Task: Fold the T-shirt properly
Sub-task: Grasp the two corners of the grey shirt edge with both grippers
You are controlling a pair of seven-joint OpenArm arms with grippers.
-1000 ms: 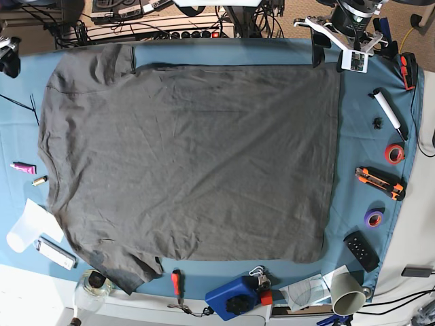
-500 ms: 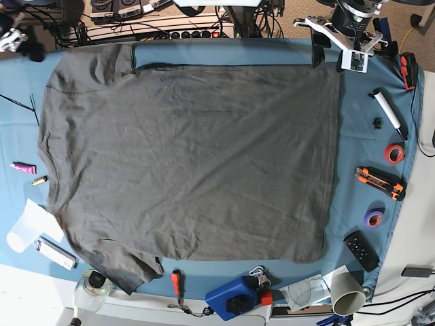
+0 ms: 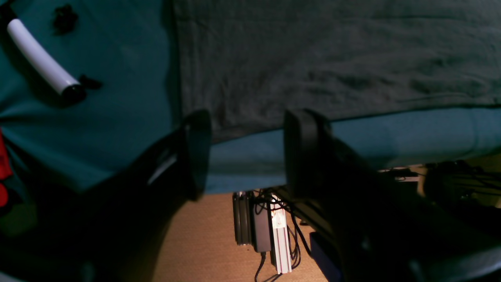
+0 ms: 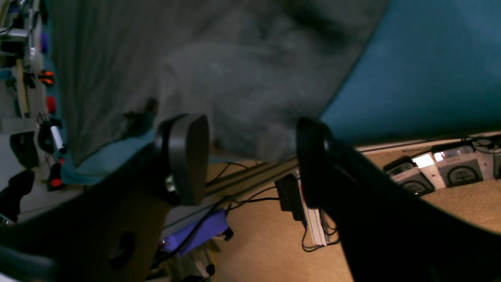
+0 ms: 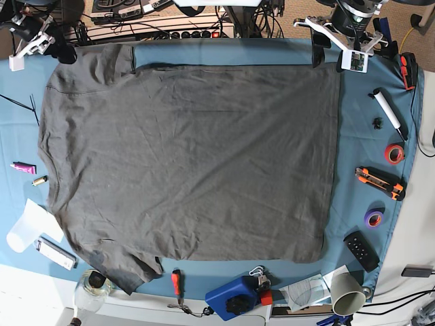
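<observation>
Both grippers are partly open with nothing between the jaws. Left gripper (image 5: 327,46) sits at the upper right of the base view, hanging over the far table edge right by the corner of the large dark charcoal-grey short-sleeved T-shirt (image 5: 190,156). From its wrist camera the left gripper (image 3: 244,150) has its two black fingers (image 3: 197,149) partly apart, framing the shirt's edge and the strip of teal-blue table cloth (image 3: 391,133) below it, with tan floor and a power strip underneath. Can't tell if the fingers actually touch the cloth.

Right gripper (image 5: 39,45) is at the upper left of the base view, near the shirt's sleeve corner. Its wrist view shows the right gripper (image 4: 252,156) with the fingers partly apart too, and blurry grey shirt fabric behind them, cloth to the upper right.

T-shirt itself lies flat and spread out, lightly wrinkled, covering most of the table, sleeves toward the left of the frame, one at the top and one at the bottom.

Clutter along the right edge: a white marker with a black cap (image 5: 388,111), a red tape roll (image 5: 393,153), an orange utility knife (image 5: 379,183), a purple tape roll (image 5: 373,218), a black remote (image 5: 361,250). Bottom edge has a blue box-shaped device (image 5: 234,297) and a red-handled screwdriver (image 5: 177,284).
</observation>
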